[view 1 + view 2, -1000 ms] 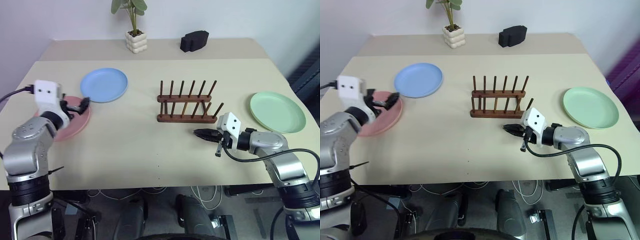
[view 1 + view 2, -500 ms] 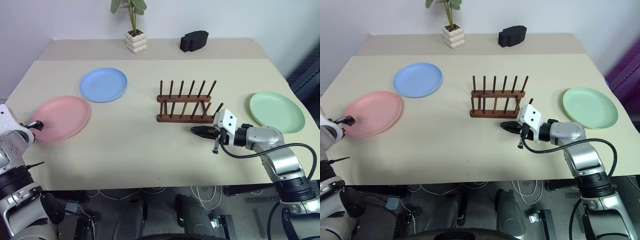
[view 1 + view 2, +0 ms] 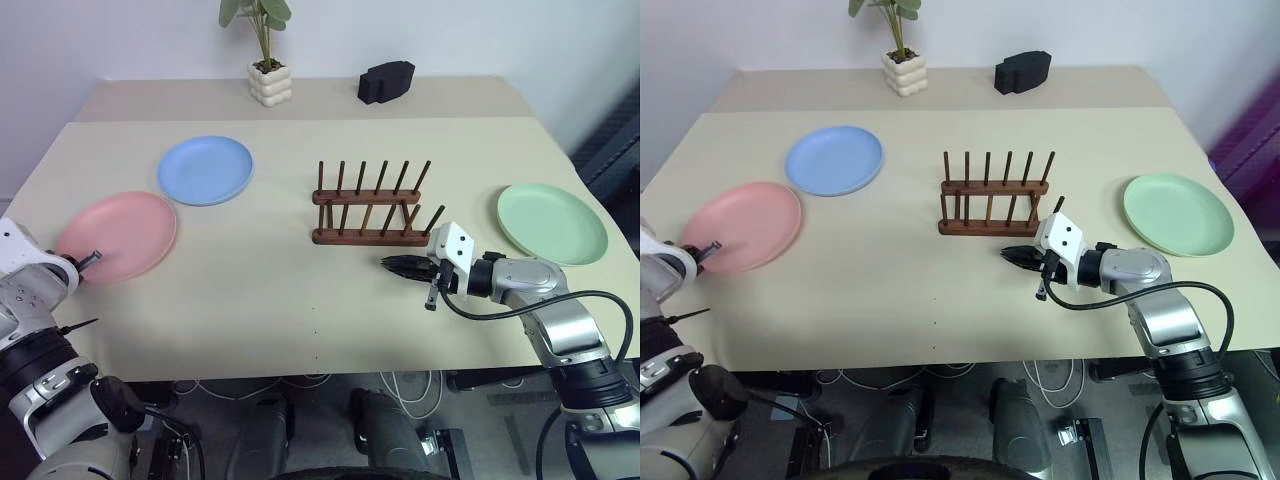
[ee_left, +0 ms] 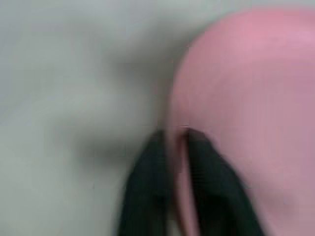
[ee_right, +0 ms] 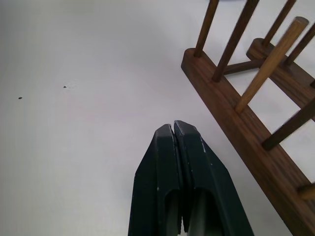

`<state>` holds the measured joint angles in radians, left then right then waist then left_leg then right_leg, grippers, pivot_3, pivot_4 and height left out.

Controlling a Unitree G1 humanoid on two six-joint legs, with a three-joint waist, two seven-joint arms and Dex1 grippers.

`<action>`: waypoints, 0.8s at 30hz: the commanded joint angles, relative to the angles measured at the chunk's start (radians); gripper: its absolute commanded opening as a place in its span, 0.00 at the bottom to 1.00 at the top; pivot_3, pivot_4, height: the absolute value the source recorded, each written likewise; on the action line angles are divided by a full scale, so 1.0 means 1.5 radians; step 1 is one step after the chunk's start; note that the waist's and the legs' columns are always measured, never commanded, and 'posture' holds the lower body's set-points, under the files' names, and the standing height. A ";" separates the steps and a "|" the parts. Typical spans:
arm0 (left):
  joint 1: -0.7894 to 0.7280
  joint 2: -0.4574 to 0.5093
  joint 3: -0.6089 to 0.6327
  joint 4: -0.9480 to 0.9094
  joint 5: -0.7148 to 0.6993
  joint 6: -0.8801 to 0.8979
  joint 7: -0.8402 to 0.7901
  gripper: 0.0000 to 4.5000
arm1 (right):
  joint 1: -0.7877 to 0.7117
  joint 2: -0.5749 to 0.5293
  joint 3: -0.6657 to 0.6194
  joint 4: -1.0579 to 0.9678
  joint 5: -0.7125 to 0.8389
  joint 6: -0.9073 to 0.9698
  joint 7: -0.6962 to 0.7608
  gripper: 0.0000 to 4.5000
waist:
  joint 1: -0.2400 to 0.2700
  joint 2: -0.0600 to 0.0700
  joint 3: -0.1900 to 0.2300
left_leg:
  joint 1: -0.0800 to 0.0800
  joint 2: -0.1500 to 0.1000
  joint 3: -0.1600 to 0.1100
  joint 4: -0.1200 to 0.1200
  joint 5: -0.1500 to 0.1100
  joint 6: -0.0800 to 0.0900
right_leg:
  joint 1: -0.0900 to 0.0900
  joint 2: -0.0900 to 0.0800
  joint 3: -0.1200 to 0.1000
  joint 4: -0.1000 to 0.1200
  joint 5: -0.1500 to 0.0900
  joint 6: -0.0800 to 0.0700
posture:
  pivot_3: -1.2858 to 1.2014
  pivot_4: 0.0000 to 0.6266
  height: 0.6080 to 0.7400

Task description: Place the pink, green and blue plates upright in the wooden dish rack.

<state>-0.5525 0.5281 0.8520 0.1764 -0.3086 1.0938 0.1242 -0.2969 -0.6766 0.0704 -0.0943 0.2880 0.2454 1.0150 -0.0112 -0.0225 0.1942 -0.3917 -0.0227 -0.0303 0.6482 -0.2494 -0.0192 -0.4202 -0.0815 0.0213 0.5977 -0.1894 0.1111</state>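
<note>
The robot's arms are shining silver-grey, built from rounded metal pieces joined by black rings. Each wrist is wearing a small white box; the one on the right arm is showing two tiny dark dots. A black cable is looping from the right arm's box back along the forearm, and a thin black wire is sticking out beside the left arm. The right gripper (image 3: 402, 265) is showing two smooth black fingers that are narrowing to a point. The left gripper (image 4: 177, 147) is showing black fingers too.
</note>
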 commanded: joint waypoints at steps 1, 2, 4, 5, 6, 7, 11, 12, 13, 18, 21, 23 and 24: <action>0.008 0.000 0.021 -0.012 0.006 -0.008 0.034 0.01 | -0.006 0.005 -0.007 -0.010 0.002 -0.012 -0.002 0.00 | -0.001 0.000 0.000 | 0.000 0.000 0.000 0.000 0.000 0.000 | 0.000 0.000 0.000 0.000 0.000 0.000 | 0.52 0.24 0.97; 0.008 0.000 0.024 -0.014 0.006 -0.009 0.039 0.01 | -0.008 0.005 -0.006 -0.009 0.002 -0.012 -0.002 0.00 | -0.001 0.000 0.000 | 0.000 0.000 0.000 0.000 0.000 0.000 | 0.000 0.000 0.000 0.000 0.000 0.000 | 0.52 0.24 0.97; 0.009 0.000 0.027 -0.015 0.001 -0.013 0.043 0.01 | -0.011 0.006 -0.005 -0.008 0.002 -0.012 -0.001 0.00 | -0.002 0.000 0.000 | 0.000 0.000 0.000 0.000 0.000 0.000 | 0.000 0.000 0.000 0.000 0.000 0.000 | 0.52 0.24 0.97; 0.003 -0.001 0.034 -0.013 -0.004 -0.020 0.045 0.01 | -0.012 0.006 -0.005 -0.009 0.002 -0.011 0.000 0.00 | -0.002 0.000 0.000 | 0.000 0.000 0.000 0.000 0.000 0.000 | 0.000 0.000 0.000 0.000 0.000 0.000 | 0.52 0.24 0.97; -0.004 0.000 0.038 -0.024 -0.014 -0.073 0.030 0.01 | -0.016 0.004 -0.004 -0.012 0.001 -0.013 0.002 0.00 | -0.002 0.000 0.000 | 0.000 0.000 0.000 0.000 0.000 0.000 | 0.000 0.000 0.000 0.000 0.000 0.000 | 0.52 0.24 0.97; -0.010 0.004 0.032 -0.044 -0.021 -0.137 0.006 0.01 | -0.021 0.002 -0.003 -0.018 -0.001 -0.016 0.002 0.00 | -0.002 0.000 0.000 | 0.000 0.000 0.000 0.000 0.000 0.000 | 0.000 0.000 0.000 0.000 0.000 0.000 | 0.52 0.24 0.97; -0.038 0.019 -0.014 -0.108 -0.051 -0.252 -0.062 0.01 | -0.065 0.004 -0.007 -0.040 -0.009 -0.024 -0.008 0.00 | 0.000 -0.002 0.000 | -0.001 0.000 0.000 0.000 0.000 -0.001 | -0.001 0.000 0.000 0.000 0.000 0.000 | 0.52 0.24 0.97; -0.045 0.028 -0.046 -0.127 -0.052 -0.267 -0.088 0.01 | -0.085 0.007 -0.008 -0.048 -0.008 -0.022 -0.012 0.00 | 0.001 -0.002 0.001 | -0.001 0.000 0.000 0.000 0.000 -0.001 | -0.001 0.000 0.000 0.000 0.000 -0.001 | 0.52 0.24 0.97; -0.047 0.036 -0.068 -0.138 -0.052 -0.278 -0.106 0.01 | -0.097 0.009 -0.008 -0.052 -0.007 -0.020 -0.015 0.00 | 0.002 -0.002 0.001 | -0.001 0.000 0.000 0.000 0.000 -0.001 | -0.001 0.000 0.000 0.000 0.000 -0.001 | 0.52 0.24 0.97; -0.078 0.046 -0.175 -0.192 -0.058 -0.276 -0.147 0.00 | -0.179 0.030 -0.002 -0.091 0.012 0.019 -0.034 0.12 | 0.000 -0.002 0.000 | -0.002 0.000 0.000 0.000 0.000 -0.001 | -0.001 0.000 0.000 -0.001 0.000 -0.001 | 0.52 0.24 0.97; -0.109 0.012 -0.258 -0.241 -0.068 -0.249 -0.143 0.00 | -0.243 0.061 0.025 -0.106 -0.031 0.002 -0.068 0.40 | -0.001 -0.002 0.000 | -0.002 0.000 0.000 0.000 0.001 -0.001 | -0.002 0.000 0.000 0.000 0.000 -0.001 | 0.52 0.24 0.97; -0.130 -0.020 -0.314 -0.270 -0.062 -0.240 -0.133 0.00 | -0.278 0.075 0.059 -0.092 -0.097 -0.038 -0.096 0.63 | 0.000 -0.002 0.001 | -0.002 0.000 0.000 0.000 0.001 -0.001 | -0.002 0.000 0.000 0.000 0.000 -0.001 | 0.52 0.24 0.97; -0.139 -0.036 -0.338 -0.277 -0.055 -0.236 -0.125 0.00 | -0.292 0.084 0.073 -0.079 -0.127 -0.058 -0.114 0.74 | 0.000 -0.002 0.000 | -0.002 0.000 0.000 0.000 0.001 -0.001 | -0.002 0.000 0.000 0.000 0.000 0.000 | 0.52 0.24 0.97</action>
<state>-0.7235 0.4791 0.3911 -0.1697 -0.4002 0.7394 -0.0785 -0.7107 -0.5638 0.1566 -0.2100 0.1660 0.2142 0.8868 -0.0114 -0.0256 0.1950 -0.3954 -0.0234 -0.0304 0.6482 -0.2486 -0.0203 -0.4231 -0.0813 0.0213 0.5968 -0.1887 0.1104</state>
